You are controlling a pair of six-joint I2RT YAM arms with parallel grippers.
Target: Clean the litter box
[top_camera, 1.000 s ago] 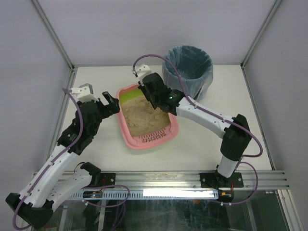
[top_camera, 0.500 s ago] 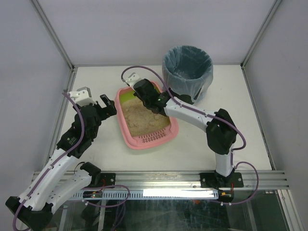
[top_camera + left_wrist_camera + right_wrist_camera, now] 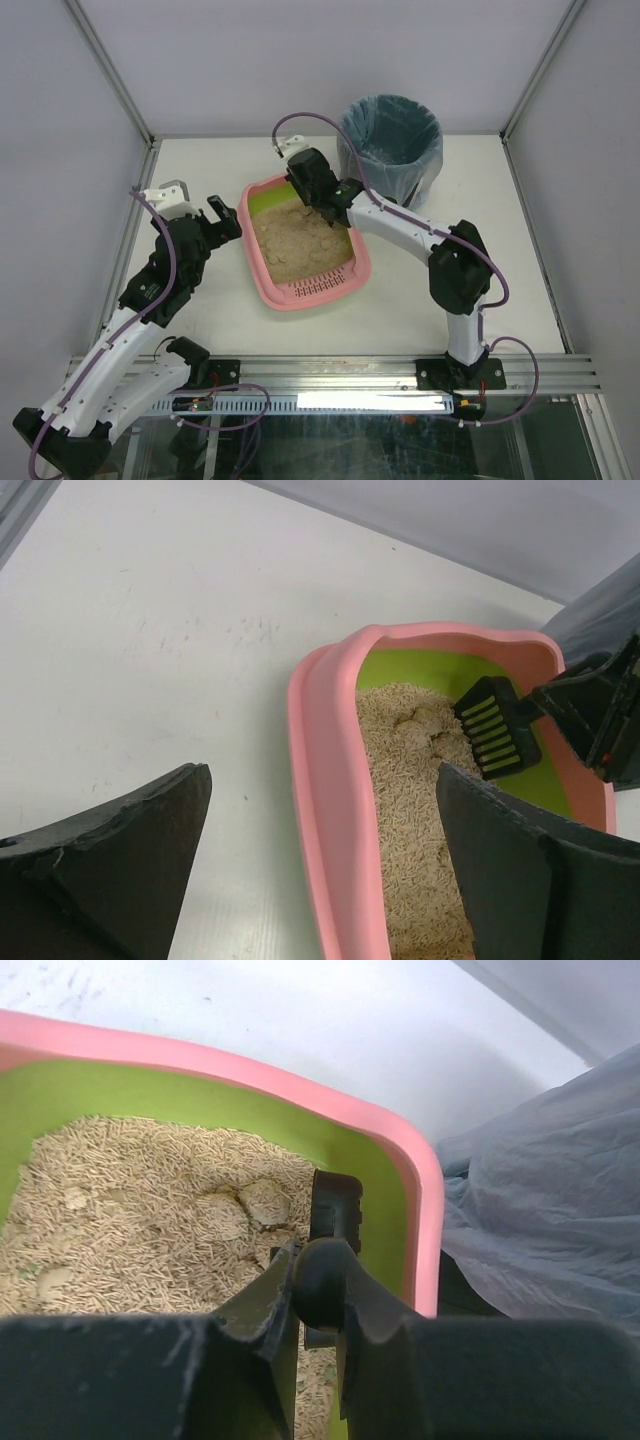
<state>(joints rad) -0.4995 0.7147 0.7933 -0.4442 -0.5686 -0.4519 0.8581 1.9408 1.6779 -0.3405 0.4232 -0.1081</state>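
The pink litter box (image 3: 262, 262) with a lime-green inner wall and beige litter sits mid-table; it also shows in the left wrist view (image 3: 322, 780) and the right wrist view (image 3: 250, 1068). My right gripper (image 3: 312, 192) is over its far end, shut on the handle of the small black slotted scoop (image 3: 334, 1210), whose head (image 3: 497, 738) hangs above the litter by the green wall. Greyish clumps (image 3: 262, 1200) lie in the litter just ahead of the scoop. My left gripper (image 3: 228, 215) is open, held up just left of the box, not touching it.
A round black bin lined with a blue bag (image 3: 390, 135) stands at the back right, just beyond the box; its bag (image 3: 545, 1210) fills the right of the right wrist view. A metal rail (image 3: 330, 375) runs along the near edge.
My right gripper swung left along the box's far end, then back right and slightly farther, still holding the scoop. My left gripper has shifted a little left.
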